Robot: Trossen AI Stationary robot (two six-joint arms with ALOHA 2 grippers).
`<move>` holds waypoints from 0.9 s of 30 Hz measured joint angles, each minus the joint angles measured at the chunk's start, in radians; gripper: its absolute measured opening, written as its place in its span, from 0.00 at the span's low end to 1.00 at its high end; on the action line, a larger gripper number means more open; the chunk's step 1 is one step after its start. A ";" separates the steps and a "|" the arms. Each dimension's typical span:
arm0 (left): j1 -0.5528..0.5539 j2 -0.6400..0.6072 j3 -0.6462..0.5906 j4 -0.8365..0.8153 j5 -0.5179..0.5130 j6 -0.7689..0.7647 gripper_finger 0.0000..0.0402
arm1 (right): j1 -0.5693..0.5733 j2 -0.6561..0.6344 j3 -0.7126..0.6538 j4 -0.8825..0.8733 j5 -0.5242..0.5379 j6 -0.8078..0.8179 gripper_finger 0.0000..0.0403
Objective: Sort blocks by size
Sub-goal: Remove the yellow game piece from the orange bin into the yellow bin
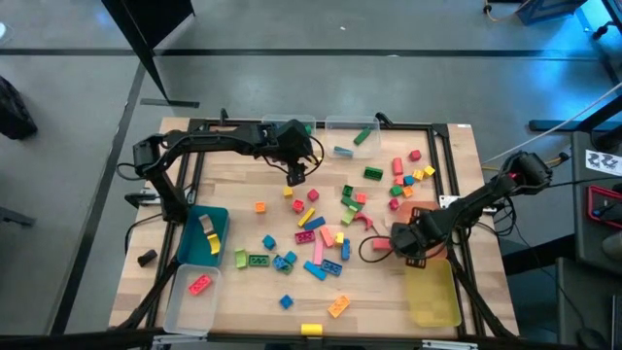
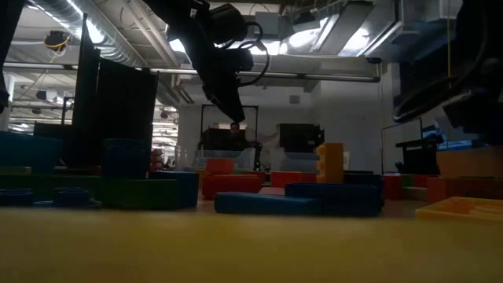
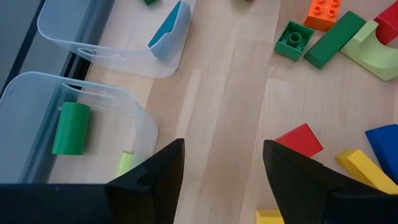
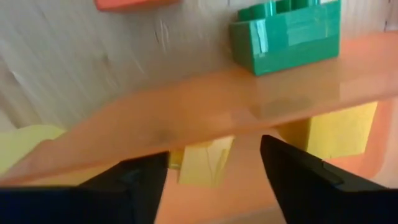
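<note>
The high view looks straight down on the whole worktop; the low view looks level across it into the room. Each wrist view sits close above the boards, facing past its own end effector; the left one shares the clear bins with the high view.

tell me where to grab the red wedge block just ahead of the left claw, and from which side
Grip the red wedge block across its two flat side faces, coming straight down from above. It lies alone on bare table, clear of the yellow bar beside it, and the left claw is open close by. Avoid the sloped face, which would likely slip.
</note>
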 joint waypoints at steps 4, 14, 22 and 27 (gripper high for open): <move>0.000 0.000 0.000 0.000 0.000 0.000 0.51 | 0.000 0.000 0.000 0.023 0.011 0.000 0.41; 0.000 0.000 0.000 0.000 0.000 0.000 0.51 | -0.001 0.000 0.000 0.036 0.007 0.000 0.24; 0.000 0.000 0.000 0.000 0.000 -0.001 0.51 | -0.001 0.000 0.051 0.024 0.000 0.001 0.28; 0.000 0.000 0.000 0.000 0.000 -0.001 0.51 | -0.001 -0.001 0.098 -0.052 0.000 0.001 0.25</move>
